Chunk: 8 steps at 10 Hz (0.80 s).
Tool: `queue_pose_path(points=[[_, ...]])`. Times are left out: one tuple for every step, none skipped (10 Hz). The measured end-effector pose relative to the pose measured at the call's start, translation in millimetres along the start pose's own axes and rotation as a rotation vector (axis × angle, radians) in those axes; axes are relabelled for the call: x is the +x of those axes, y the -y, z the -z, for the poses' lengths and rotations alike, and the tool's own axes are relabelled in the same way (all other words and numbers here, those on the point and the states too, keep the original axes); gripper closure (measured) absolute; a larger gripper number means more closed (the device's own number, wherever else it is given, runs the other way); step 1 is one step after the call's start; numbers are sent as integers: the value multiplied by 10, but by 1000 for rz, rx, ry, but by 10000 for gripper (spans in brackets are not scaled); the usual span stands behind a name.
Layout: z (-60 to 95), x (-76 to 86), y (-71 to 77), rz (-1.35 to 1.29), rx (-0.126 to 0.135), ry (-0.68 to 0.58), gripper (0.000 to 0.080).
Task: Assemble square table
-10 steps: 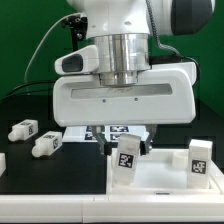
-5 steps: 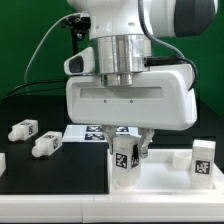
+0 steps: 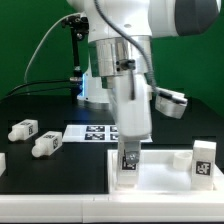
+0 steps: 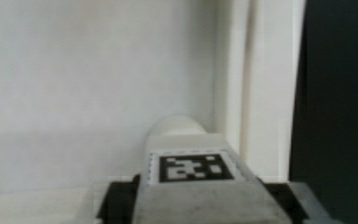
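Observation:
The square tabletop [image 3: 165, 180] lies at the exterior view's lower right, a white slab with a raised rim. My gripper [image 3: 130, 163] points straight down and is shut on a white leg [image 3: 129, 160] with a tag, which stands upright at the slab's near left corner. In the wrist view the leg [image 4: 194, 160] fills the middle between my dark fingers [image 4: 123, 197], with the white slab [image 4: 87, 90] beneath. A second leg [image 3: 203, 160] stands at the slab's right corner. Two loose legs [image 3: 24, 129] [image 3: 46, 145] lie on the black table at the left.
The marker board [image 3: 92, 133] lies flat behind the slab, partly hidden by my arm. A white piece [image 3: 2, 161] shows at the left edge. A white border bar [image 3: 50, 210] runs along the front. A green curtain hangs behind.
My wrist has turned about its vertical axis, so the wide hand body is now seen edge on. The gripped leg has stayed at about the same height at the slab's corner.

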<state>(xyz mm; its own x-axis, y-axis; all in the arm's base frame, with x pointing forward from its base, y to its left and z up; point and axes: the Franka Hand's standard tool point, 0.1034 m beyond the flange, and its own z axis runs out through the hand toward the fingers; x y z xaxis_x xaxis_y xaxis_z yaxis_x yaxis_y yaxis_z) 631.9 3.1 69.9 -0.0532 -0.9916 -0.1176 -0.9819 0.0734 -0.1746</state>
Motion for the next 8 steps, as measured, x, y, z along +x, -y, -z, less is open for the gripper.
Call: queue_pose_path(points=[[1,-1,0,7,0,0,515],[2,13,-4,99,-4,-1,515],[24,39,5,237,-8,3,339],[64,45,29,404,-14,11,339],[87,33,21,557,-34,10,188],[88,-24,7,661,-55,-6,158],[80,-28,5,751,-56,-6,158],[77,-13,3,824,-58,-5,158]])
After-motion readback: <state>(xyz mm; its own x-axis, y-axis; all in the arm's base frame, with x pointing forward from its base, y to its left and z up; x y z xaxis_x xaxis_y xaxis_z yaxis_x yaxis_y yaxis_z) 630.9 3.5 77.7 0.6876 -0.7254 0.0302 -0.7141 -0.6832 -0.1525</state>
